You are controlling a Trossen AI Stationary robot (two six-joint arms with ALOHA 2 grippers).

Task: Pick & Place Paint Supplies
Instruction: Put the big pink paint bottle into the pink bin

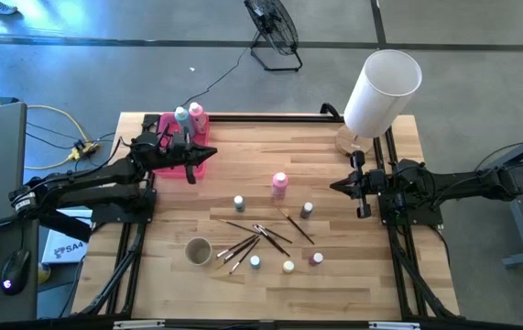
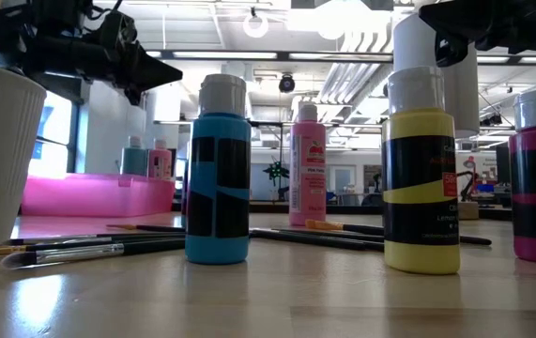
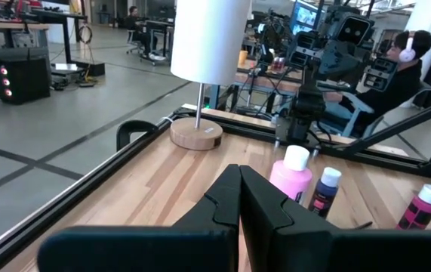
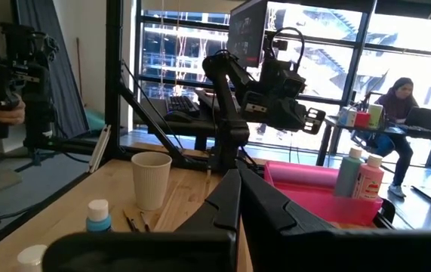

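Both grippers are fully closed and empty: left gripper (image 1: pixel 208 152) hangs over the pink tray (image 1: pixel 171 124) at the table's far-left corner, right gripper (image 1: pixel 336 187) hovers at the right edge, tip aimed at the table's middle. Two bottles, teal bottle (image 1: pixel 181 115) and pink bottle (image 1: pixel 196 113), already stand in the tray, so the job looks partly done and between picks. Still loose on the wood: the second pink squeeze bottle (image 1: pixel 280 183) mid-table, small paint pots (image 1: pixel 239 203) scattered around it, a fan of thin brushes (image 1: pixel 259 236) and a paper cup (image 1: pixel 198 250) toward the near edge. Likely next pick is the standing pink bottle; either arm must first spread its fingers, come in level with the body, and avoid tipping it. Room is good mid-table, with pots well apart. Tight spots: the lamp (image 1: pixel 382 87) just behind the right arm, and the tray wall plus the two stowed bottles under the left.
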